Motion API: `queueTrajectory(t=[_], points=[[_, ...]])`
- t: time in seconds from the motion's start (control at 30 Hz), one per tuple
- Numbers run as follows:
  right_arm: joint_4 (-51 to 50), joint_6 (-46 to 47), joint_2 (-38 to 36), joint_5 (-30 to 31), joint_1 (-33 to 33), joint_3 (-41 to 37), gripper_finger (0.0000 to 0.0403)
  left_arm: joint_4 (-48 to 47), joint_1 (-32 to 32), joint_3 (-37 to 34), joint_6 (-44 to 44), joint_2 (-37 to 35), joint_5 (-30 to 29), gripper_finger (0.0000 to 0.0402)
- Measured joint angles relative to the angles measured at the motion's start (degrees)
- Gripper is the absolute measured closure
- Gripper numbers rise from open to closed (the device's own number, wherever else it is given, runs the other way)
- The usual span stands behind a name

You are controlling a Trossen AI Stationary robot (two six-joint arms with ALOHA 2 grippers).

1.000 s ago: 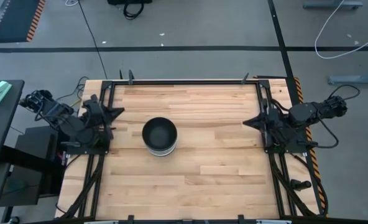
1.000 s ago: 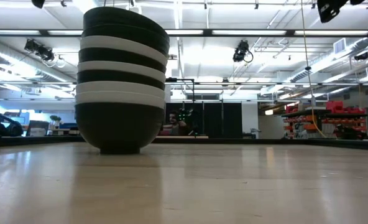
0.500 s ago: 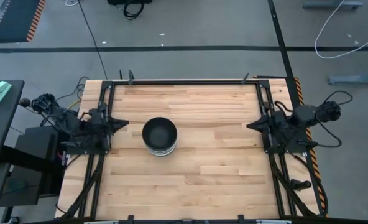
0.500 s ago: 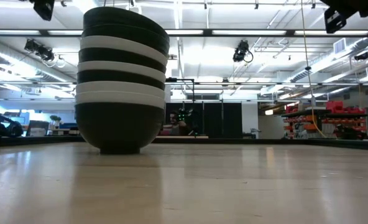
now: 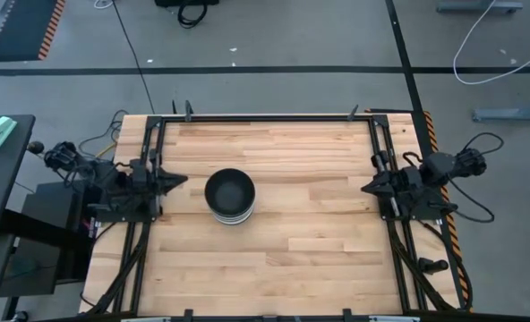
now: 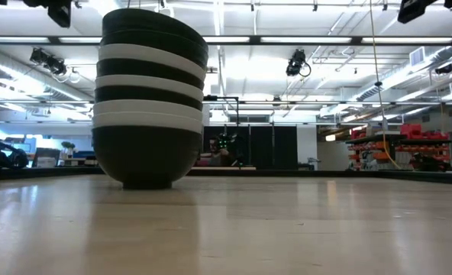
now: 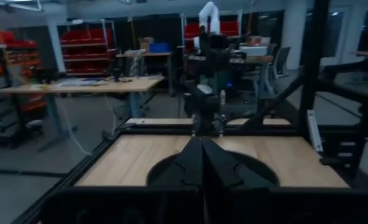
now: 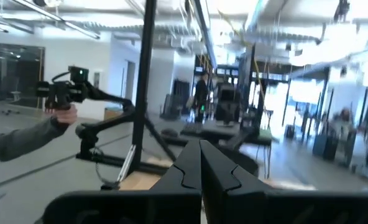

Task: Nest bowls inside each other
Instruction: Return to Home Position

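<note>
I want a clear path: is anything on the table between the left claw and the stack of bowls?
Nothing visible. Only bare table lies between the left claw, at the table's left edge, and the stack of bowls near the middle.

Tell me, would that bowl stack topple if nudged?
Likely heavy: the stack of bowls holds many. A high push might tip it, tall on a narrow foot. Glossy sides look slippery. Left gripper and right gripper wait aside.
</note>
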Motion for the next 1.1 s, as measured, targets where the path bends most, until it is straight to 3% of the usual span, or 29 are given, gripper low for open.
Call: queueTrajectory(t=[0.27,0.47,0.8,1.1], points=[[5.6,-3.8,-0.1,-1.7,0.0,-2.5,0.0403,4.1,5.6,0.0,3.5,2.2,5.5,0.0401],[4.9,-3.7,-0.1,-1.8,0.0,-2.5,0.0403,11.1,9.5,-6.5,4.6,2.2,7.8,0.0401],[11.2,-4.8,-0.4,-1.7,0.0,-8.6,0.0403,17.3,15.3,-14.4,6.1,-3.9,11.6,0.0401],[12.4,-4.6,-1.1,-1.6,0.0,-9.8,0.0403,19.1,17.1,-17.5,8.8,-9.4,13.3,0.0401]])
